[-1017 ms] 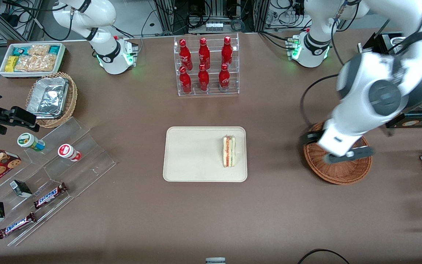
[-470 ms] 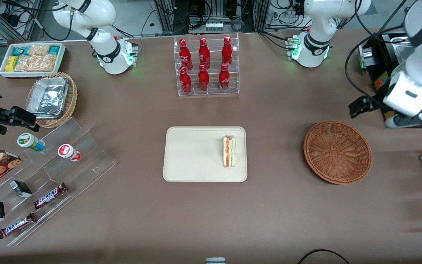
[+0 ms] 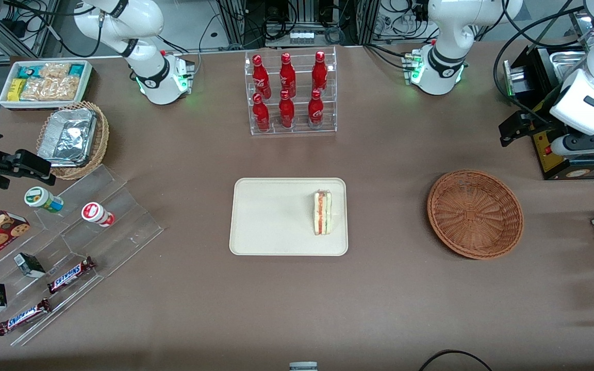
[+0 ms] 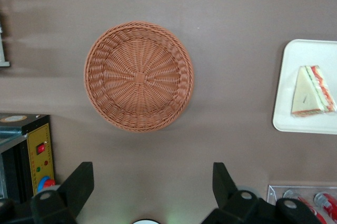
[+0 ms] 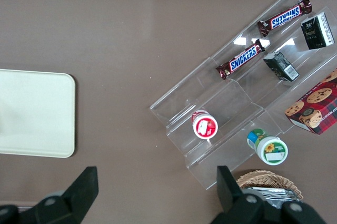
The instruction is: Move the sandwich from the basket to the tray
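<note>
The sandwich (image 3: 322, 212) (image 4: 311, 91), a pale wedge with red and green layers at its edge, lies on the cream tray (image 3: 276, 232) (image 4: 300, 124), near the tray's short rim that faces the basket. The reddish-brown wicker basket (image 3: 475, 214) (image 4: 139, 75) stands apart from the tray with nothing in it. My left gripper (image 3: 547, 138) (image 4: 151, 181) hangs high over the working arm's end of the table, farther from the front camera than the basket. It is open, and only bare table shows between its black fingers (image 4: 79, 182).
A black box with a yellow panel (image 3: 560, 154) (image 4: 37, 150) sits under the gripper. A clear rack of red bottles (image 3: 291, 93) stands at the back centre. Clear snack shelves (image 3: 70, 247), a foil-filled tan basket (image 3: 72, 139) and a white bin (image 3: 44, 82) lie toward the parked arm's end.
The left arm has risen from over the basket and drawn back toward the working arm's end, away from the front camera. The sandwich has stayed on the tray.
</note>
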